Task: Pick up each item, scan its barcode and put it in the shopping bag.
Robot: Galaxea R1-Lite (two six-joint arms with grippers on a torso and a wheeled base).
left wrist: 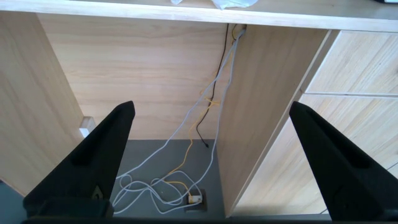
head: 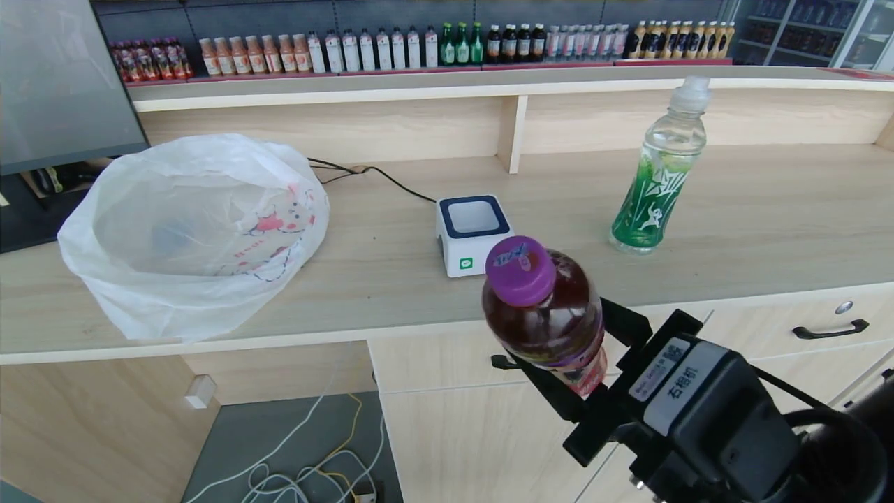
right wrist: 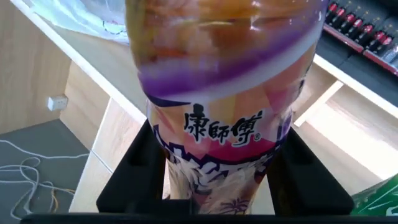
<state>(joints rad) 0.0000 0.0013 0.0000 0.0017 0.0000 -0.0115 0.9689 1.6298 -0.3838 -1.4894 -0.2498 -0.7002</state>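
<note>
Purple-capped bottle in the black right gripper is showing dark red-brown liquid, label banded purple, white, pink. Green bottle beyond the gripper is wearing a green wrap with white leaf streaks, whitish cap. Scanner just ahead is showing white, navy frame, green icon. Bag far left of it is showing translucent white, pink-red cartoon print. Counter: pale wood grain.

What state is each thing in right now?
Purple-capped bottle: capped, tilted, clamped in right gripper.
Green bottle: capped, standing on counter.
Shopping bag: mouth open, on counter.
Scanner: on counter, window facing up.
Left gripper: open, empty.
</note>
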